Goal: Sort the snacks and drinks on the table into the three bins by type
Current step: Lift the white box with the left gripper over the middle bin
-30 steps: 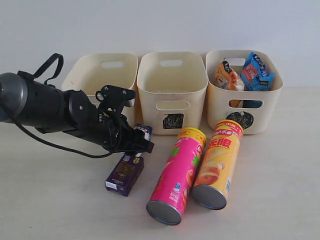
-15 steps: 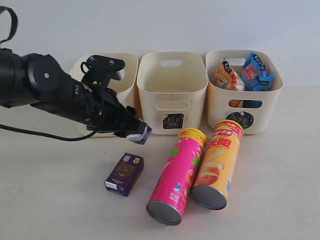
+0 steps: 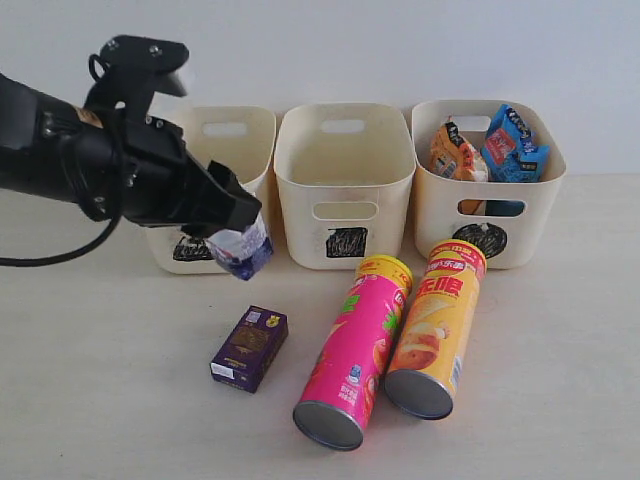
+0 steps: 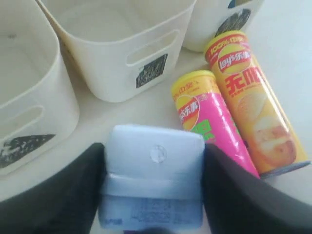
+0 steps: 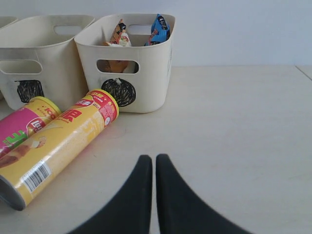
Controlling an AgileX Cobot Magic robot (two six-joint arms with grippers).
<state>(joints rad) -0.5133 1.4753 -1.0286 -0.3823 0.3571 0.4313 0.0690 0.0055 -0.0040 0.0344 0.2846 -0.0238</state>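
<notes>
My left gripper [image 3: 240, 235] is shut on a small pale blue-white box [image 3: 243, 250] [image 4: 152, 175], held in the air in front of the left bin [image 3: 215, 150]. A dark purple box [image 3: 249, 347] lies on the table [image 3: 120, 400] below it. The pink chip tube [image 3: 355, 350] [image 4: 212, 114] and the yellow-orange tube [image 3: 437, 328] [image 5: 58, 146] lie side by side before the middle bin [image 3: 345, 185]. The orange bag [image 3: 452, 152] and blue bag [image 3: 512, 145] stand in the right bin [image 3: 490, 220]. My right gripper [image 5: 155, 158] is shut and empty over bare table.
A pale wall stands behind the bins. In the right wrist view the table edge [image 5: 304, 73] shows at the far right. The left arm's black body [image 3: 70, 160] and its cable [image 3: 60, 258] hang over the left side of the table.
My left gripper has risen and swung left with the small pale box, from near the purple box to in front of the left bin. Tubes and purple box have not moved.
</notes>
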